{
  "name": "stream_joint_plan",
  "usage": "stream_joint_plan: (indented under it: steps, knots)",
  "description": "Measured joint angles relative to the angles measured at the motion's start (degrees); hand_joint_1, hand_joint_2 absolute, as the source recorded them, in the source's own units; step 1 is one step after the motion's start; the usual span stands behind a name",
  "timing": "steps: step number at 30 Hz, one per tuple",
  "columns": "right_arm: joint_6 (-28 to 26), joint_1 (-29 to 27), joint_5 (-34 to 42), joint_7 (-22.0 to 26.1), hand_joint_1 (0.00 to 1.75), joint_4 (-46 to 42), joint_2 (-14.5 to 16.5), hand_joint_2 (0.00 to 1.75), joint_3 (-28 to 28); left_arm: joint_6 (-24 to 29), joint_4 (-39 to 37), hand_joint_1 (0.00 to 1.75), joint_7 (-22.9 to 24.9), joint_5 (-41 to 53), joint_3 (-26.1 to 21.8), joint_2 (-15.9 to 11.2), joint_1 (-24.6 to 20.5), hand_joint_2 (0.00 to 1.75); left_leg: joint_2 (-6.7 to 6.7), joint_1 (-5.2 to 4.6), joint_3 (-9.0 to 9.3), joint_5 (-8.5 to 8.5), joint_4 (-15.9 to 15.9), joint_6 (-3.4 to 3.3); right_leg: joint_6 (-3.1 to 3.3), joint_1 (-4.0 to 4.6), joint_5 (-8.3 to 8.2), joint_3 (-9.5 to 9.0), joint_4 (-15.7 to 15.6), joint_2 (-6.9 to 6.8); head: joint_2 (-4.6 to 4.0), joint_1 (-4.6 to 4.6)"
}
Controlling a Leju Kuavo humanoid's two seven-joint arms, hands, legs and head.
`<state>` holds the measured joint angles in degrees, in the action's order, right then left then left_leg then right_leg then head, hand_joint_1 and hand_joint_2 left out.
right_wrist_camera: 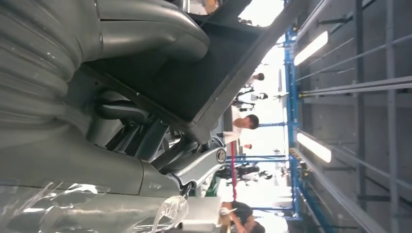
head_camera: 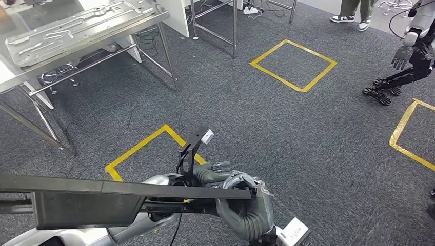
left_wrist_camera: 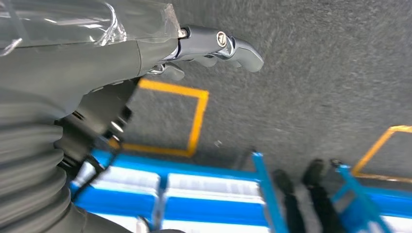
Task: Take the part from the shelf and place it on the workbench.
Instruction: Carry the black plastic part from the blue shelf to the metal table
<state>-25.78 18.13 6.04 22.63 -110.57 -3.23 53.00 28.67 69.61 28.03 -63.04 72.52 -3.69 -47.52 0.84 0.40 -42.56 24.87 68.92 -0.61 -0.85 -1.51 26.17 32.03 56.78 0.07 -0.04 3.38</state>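
A long dark flat part (head_camera: 128, 197) stretches across the bottom of the head view, from the left edge to the middle. My right hand (head_camera: 243, 207) grips its right end, fingers wrapped over the top edge; the right wrist view shows the thumb (right_wrist_camera: 150, 34) pressed on the dark part (right_wrist_camera: 194, 82). My left hand (head_camera: 210, 171) lies behind and under the part with its fingers stretched past the far edge. Whether it grips cannot be told. In the left wrist view the fingers stick out over the carpet. The metal workbench (head_camera: 154, 20) stands at the upper left.
A pressed metal sheet (head_camera: 66, 31) lies on the workbench. Yellow tape squares (head_camera: 292, 64) mark the grey carpet. Another robot (head_camera: 410, 56) stands at the right edge, and a person's feet (head_camera: 354, 18) are at the top. A blue shelf frame (left_wrist_camera: 194, 194) is behind me.
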Motion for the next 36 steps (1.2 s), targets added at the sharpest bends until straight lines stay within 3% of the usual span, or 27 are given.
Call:
stream_joint_plan:
  steps: [2,3,5,8,9,11,13,14,15,16,18,19,22,24,27,28,29,30,31,33,34,36]
  knots:
    - [0.7,0.9,1.1,0.5,1.75,0.0,0.2,1.75,0.3,-1.7,1.8,0.00,1.0,2.8,0.9,-2.2,-1.4,1.75,-0.53,-0.18,3.42,-4.61,-8.6,-0.38,-0.32,0.13,0.80,-0.93,-0.1,0.04,-0.01,0.01]
    - [1.1,1.3,1.6,0.7,1.75,0.0,0.3,1.75,0.5,-2.7,2.7,0.00,1.2,5.1,1.4,-3.3,-2.1,1.75,-0.76,-0.34,4.66,-5.63,-11.6,-0.61,-0.58,0.23,1.14,-1.15,-0.1,0.05,-0.01,0.00]
    - [1.8,1.9,2.6,1.2,1.75,0.0,0.6,1.75,0.9,-5.0,4.6,0.00,1.3,10.9,2.4,-5.5,-3.3,1.75,-0.78,-0.76,5.53,-5.32,-13.4,-1.11,-1.22,0.38,1.64,-1.34,-0.3,0.00,-0.01,-0.02]
    - [2.8,2.8,3.7,1.7,1.75,0.0,1.0,1.75,1.5,-8.7,7.6,0.00,1.1,20.2,3.7,-8.2,-4.8,1.75,-0.24,-0.48,6.29,-4.87,-14.0,-1.91,-1.96,0.24,2.83,-1.21,0.9,-0.34,0.00,-0.05]
    - [3.2,3.1,4.1,1.9,1.75,0.0,1.1,1.75,1.7,-10.0,8.5,0.00,0.9,23.6,4.0,-9.0,-5.3,1.75,-0.10,-0.33,6.74,-4.71,-14.2,-2.25,-2.09,0.21,3.84,-0.18,3.2,-0.34,0.00,-0.06]
    - [3.7,3.6,4.6,2.2,1.75,0.1,1.2,1.75,2.1,-12.9,10.2,0.00,0.1,30.4,4.6,-10.2,-5.9,1.75,0.05,-0.35,7.52,-4.08,-14.3,-2.92,-2.23,0.18,6.49,4.18,11.0,-0.23,0.00,-0.08]
    - [4.0,4.0,5.0,2.3,1.75,0.1,1.2,1.75,2.5,-15.4,11.6,0.00,-0.8,36.2,5.2,-11.4,-6.0,1.75,0.31,-0.42,8.31,-3.38,-14.2,-3.06,-2.39,0.16,7.04,8.48,16.7,-0.17,0.00,-0.08]
    - [4.1,4.2,5.1,2.4,1.75,0.2,1.3,1.75,2.7,-16.4,12.3,0.00,-1.2,38.5,5.4,-11.9,-6.0,1.75,0.48,-0.39,8.77,-2.99,-14.2,-2.95,-2.43,0.14,5.61,9.24,16.4,-0.17,0.00,-0.08]
    - [4.2,4.4,5.3,2.4,1.75,0.2,1.3,1.75,2.9,-17.4,13.0,0.00,-1.6,40.6,5.6,-12.4,-6.0,1.75,0.67,-0.33,9.32,-2.57,-14.2,-2.77,-2.45,0.11,3.23,8.82,13.7,-0.18,0.00,-0.08]
    - [4.4,4.5,5.4,2.5,1.75,0.2,1.3,1.75,3.0,-18.3,13.6,0.00,-2.0,42.6,5.7,-12.8,-6.0,1.75,0.82,-0.23,9.92,-2.07,-14.1,-2.52,-2.46,0.04,0.35,7.47,9.5,-0.18,0.00,-0.08]
    - [4.6,5.0,5.6,2.7,1.75,0.3,1.5,1.75,3.2,-20.6,14.7,0.00,-3.2,47.7,5.7,-13.5,-6.0,1.75,1.03,-0.29,10.68,-1.10,-13.8,-1.83,-2.32,0.07,-2.91,4.65,2.5,0.02,-0.01,-0.07]
    - [4.7,5.3,5.8,2.9,1.75,0.4,1.6,1.75,3.3,-21.9,15.2,0.00,-4.0,50.5,5.6,-13.8,-6.1,1.75,1.09,-0.36,10.78,-0.76,-13.7,-1.52,-2.07,0.14,-3.27,3.94,0.9,0.14,-0.02,-0.05]
    - [5.1,6.1,6.4,3.4,1.75,0.6,2.2,1.75,3.6,-25.1,17.0,0.00,-5.9,57.3,5.0,-15.0,-6.1,1.75,1.06,-0.36,10.74,-0.26,-13.7,-1.01,-0.96,0.33,-2.74,3.77,0.5,0.28,-0.01,-0.04]
    - [5.3,6.5,6.6,3.8,1.75,0.8,2.6,1.75,3.8,-26.2,18.0,0.00,-6.7,59.5,4.6,-15.6,-6.1,1.75,0.56,-0.24,9.71,1.11,-11.2,-0.59,-0.30,0.22,-2.50,3.44,0.4,0.24,-0.01,-0.02]
    - [5.3,6.7,6.6,4.2,1.75,1.1,3.0,1.75,4.0,-27.0,19.1,0.00,-7.2,60.7,3.8,-16.2,-5.7,1.75,0.09,-0.08,3.89,5.07,-0.3,0.04,0.46,0.13,-2.04,3.01,0.4,0.25,-0.01,-0.01]
    - [5.3,6.7,6.6,4.4,1.75,1.2,3.1,1.75,4.0,-27.3,19.4,0.00,-7.2,60.8,3.6,-16.3,-5.4,1.75,0.06,0.02,1.77,5.67,2.8,0.18,0.64,0.10,-1.86,2.86,0.4,0.27,0.00,-0.01]
    - [5.2,6.7,6.6,4.5,1.75,1.3,3.1,1.75,4.1,-27.5,19.6,0.00,-7.2,60.9,3.4,-16.5,-5.2,1.75,0.03,0.14,0.54,5.19,4.0,0.26,0.76,0.10,-1.65,2.64,0.4,0.28,0.00,-0.01]
    - [5.2,6.8,6.6,4.6,1.75,1.4,3.2,1.75,4.2,-27.7,19.8,0.00,-7.1,60.9,3.3,-16.7,-5.0,1.75,0.00,0.24,0.52,3.64,2.7,0.25,0.79,0.12,-1.43,2.33,0.4,0.33,0.00,-0.01]
    - [5.2,6.9,6.6,4.8,1.75,1.5,3.2,1.75,4.3,-28.0,20.0,0.00,-7.0,60.8,3.2,-16.9,-5.0,1.75,-0.04,0.26,1.48,1.27,-0.5,0.08,0.76,0.16,-1.18,1.94,0.4,0.37,0.00,-0.01]
    - [5.1,7.2,6.6,5.0,1.75,1.6,3.3,1.75,4.4,-28.6,20.3,0.00,-6.2,60.6,3.0,-17.3,-5.2,1.75,-0.22,-0.09,4.95,-3.17,-9.1,-0.92,0.52,0.32,-0.72,1.33,0.3,0.44,-0.01,-0.01]
    - [5.0,7.4,6.6,5.2,1.75,1.6,3.3,1.75,4.4,-28.9,20.5,0.00,-5.5,60.3,2.9,-17.4,-5.3,1.75,-0.34,-0.35,6.14,-4.21,-12.0,-1.43,0.29,0.38,-0.54,1.22,0.3,0.43,-0.01,-0.02]
    - [4.7,7.8,6.6,5.4,1.75,1.8,3.3,1.75,4.4,-29.1,20.8,0.00,-4.3,58.9,2.6,-17.7,-5.5,1.75,-0.44,-0.79,6.96,-4.23,-13.8,-2.09,-0.32,0.37,-0.31,1.16,0.2,0.32,-0.01,-0.03]
